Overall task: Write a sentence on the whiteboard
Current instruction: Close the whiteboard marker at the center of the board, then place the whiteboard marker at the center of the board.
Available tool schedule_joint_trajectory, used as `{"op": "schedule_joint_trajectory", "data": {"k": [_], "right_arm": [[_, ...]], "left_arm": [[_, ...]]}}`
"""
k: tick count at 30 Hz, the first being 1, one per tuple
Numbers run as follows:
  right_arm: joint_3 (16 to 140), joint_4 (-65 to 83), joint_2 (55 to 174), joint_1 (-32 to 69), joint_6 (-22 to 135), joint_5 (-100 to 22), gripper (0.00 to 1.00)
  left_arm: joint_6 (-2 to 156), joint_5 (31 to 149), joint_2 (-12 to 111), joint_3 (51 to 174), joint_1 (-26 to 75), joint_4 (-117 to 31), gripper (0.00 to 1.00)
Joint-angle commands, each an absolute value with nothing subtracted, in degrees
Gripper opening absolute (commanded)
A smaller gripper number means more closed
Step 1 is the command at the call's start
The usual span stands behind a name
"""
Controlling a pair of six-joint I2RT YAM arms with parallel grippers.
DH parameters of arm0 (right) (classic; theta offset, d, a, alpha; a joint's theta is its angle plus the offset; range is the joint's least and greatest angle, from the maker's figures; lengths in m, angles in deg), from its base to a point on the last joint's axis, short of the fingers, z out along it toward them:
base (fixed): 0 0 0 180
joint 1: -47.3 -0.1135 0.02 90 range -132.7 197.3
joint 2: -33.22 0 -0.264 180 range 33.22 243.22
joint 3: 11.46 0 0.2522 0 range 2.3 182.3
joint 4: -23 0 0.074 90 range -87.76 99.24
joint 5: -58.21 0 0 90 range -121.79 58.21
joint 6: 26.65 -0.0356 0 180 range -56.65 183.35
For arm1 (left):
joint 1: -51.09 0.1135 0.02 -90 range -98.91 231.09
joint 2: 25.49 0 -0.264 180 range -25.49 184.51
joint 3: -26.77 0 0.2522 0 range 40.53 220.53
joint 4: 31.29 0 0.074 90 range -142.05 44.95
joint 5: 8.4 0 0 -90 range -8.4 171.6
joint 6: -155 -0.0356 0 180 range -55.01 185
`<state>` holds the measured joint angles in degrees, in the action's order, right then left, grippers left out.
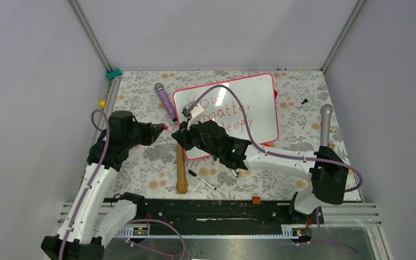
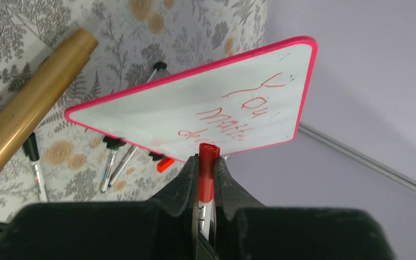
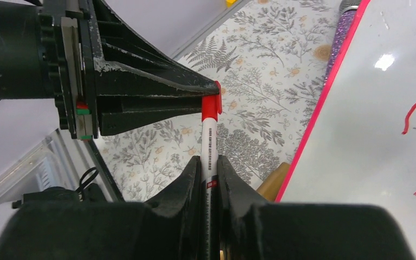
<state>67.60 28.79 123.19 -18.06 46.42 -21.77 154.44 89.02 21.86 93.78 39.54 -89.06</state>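
Near edge of tabletop (image 1: pixel 141 162): wooden pin (image 1: pixel 181 168) lying lengthwise, with a loose black-capped pen (image 1: pixel 201 180) just beside it.

Mid-tabletop: right gripper (image 3: pixel 209 161), fingers clamped on the white barrel of the marker (image 3: pixel 210 142). Left gripper (image 2: pixel 207 162), fingers pinched tight on that marker's red cap (image 3: pixel 210 108). Cap seated on barrel.

Beyond, toward far edge, centre: whiteboard (image 1: pixel 260 97), skewed, its near-left corner under the right gripper. Sentence (image 1: pixel 230 111) in red, three lines: "You matter deeply".

Purple microphone (image 1: pixel 167 102) just beside the board's left edge. Grey microphone (image 1: pixel 325 122) near the tabletop's right edge.

Left arm (image 1: pixel 89 184) and right arm (image 1: pixel 276 160) meet mid-frame; left jaws pinch the marker (image 3: pixel 210 146) by its cap, right jaws clamp its barrel.
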Motion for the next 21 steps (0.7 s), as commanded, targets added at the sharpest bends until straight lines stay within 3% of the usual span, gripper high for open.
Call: {"op": "schedule_joint_trajectory", "data": {"k": [1, 6, 19, 20, 21], "right_arm": [[73.13, 34.12, 126.72, -18.89, 48.58, -18.58, 0.00], [73.81, 33.22, 127.99, -18.88, 48.60, -18.53, 0.00], [79.34, 20.42, 128.01, -18.72, 49.35, -20.70, 0.00], [80.04, 18.34, 127.71, -18.63, 49.37, -20.76, 0.00], [80.72, 16.15, 127.36, -18.48, 49.27, -20.75, 0.00]], "left_arm": [[159.62, 94.86, 22.08, 93.59, 29.78, -84.06, 0.00], [162.11, 93.77, 25.30, 92.61, 22.02, -81.35, 0.00], [162.09, 88.30, 22.96, 92.29, 21.69, -85.68, 0.00], [161.69, 87.55, 22.84, 92.25, 21.80, -86.47, 0.02], [161.27, 87.15, 22.75, 92.07, 21.97, -86.88, 0.10]]}}
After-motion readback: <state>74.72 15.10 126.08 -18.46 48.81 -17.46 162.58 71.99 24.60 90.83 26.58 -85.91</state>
